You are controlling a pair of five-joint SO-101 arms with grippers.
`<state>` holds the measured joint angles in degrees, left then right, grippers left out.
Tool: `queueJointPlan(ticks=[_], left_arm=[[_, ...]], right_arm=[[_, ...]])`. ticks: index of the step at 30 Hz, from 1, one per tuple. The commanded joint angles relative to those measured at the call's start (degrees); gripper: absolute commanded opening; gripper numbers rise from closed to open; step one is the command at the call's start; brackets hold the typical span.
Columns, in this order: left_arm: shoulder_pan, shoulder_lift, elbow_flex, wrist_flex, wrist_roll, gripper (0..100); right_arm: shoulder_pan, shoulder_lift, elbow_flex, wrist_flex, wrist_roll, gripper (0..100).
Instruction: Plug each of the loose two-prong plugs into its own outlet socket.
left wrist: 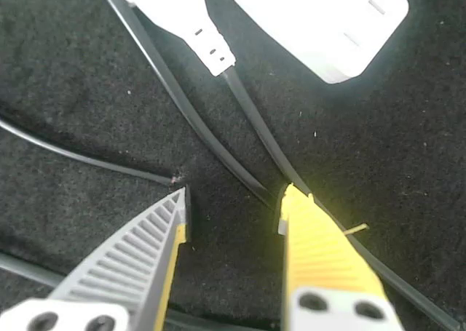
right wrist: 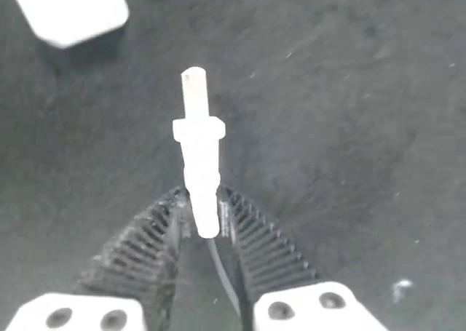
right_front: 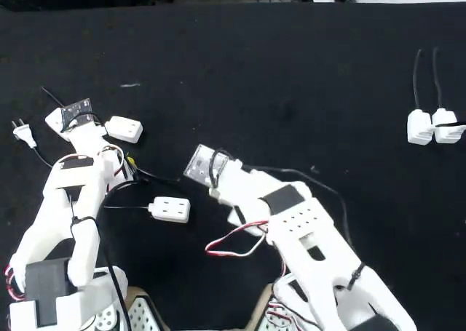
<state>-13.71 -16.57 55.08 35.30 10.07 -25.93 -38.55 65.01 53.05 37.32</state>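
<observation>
The right jaws are clamped on the body of a white two-prong plug point(right wrist: 200, 156), which sticks out past the tips with its prongs pointing away from the wrist. Beyond the prongs, apart from them, lies a white socket block point(right wrist: 69, 11).

The left jaws stand apart (one grey finger point(left wrist: 145, 258), one yellow point(left wrist: 320, 265)) over black cords point(left wrist: 240, 105) on the dark desk point(right_front: 291, 69), holding nothing. Near them rests a white outlet socket point(right_front: 124, 129). A second socket point(right_front: 170, 209) lies between the two arms.

A loose plug point(right_front: 24, 133) on a black cord lies at the desk's left edge. Far to the right, two white blocks point(right_front: 420, 126) sit side by side, touching.
</observation>
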Motion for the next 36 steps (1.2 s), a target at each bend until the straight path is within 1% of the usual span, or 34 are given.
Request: queueJointPlan(ticks=[1,4,6,8,11,15,19,21,24,28,36], left_arm=[[-0.6,-1.9,-0.3,-0.1,0.4,21],[-0.6,-1.9,-0.3,-0.4,0.4,21],[-0.6,-1.9,-0.3,-0.4,0.4,21],[-0.6,-1.8,-0.3,-0.4,0.4,21],[-0.6,-1.8,-0.3,-0.4,0.4,21],[-0.6,-1.8,-0.3,-0.3,0.4,21],[-0.6,-1.9,-0.3,-0.2,0.4,21],[-0.6,-1.9,-0.3,-0.2,0.4,21],[-0.6,-1.9,-0.3,-0.2,0.4,21],[-0.6,-2.0,-0.3,-0.3,0.4,21],[-0.5,-1.9,-0.3,-0.4,0.4,21]], right_arm=[[9.4,-2.5,-0.2,5.2,3.4,1.1],[18.0,-2.5,0.0,2.4,6.3,1.1],[19.7,-2.2,0.7,1.1,6.9,1.1],[18.9,-0.9,1.8,0.4,6.9,1.1],[15.4,2.8,2.9,-2.6,6.4,1.2],[12.0,11.3,1.5,-5.3,4.9,1.2],[12.4,19.1,-4.4,-3.2,2.9,1.9],[12.3,21.1,-6.0,-1.8,2.9,6.6],[12.2,20.5,-6.3,-1.1,3.3,13.0],[12.2,18.0,-6.3,-1.1,3.3,11.3],[12.0,16.3,-6.8,-1.4,3.3,11.3]])
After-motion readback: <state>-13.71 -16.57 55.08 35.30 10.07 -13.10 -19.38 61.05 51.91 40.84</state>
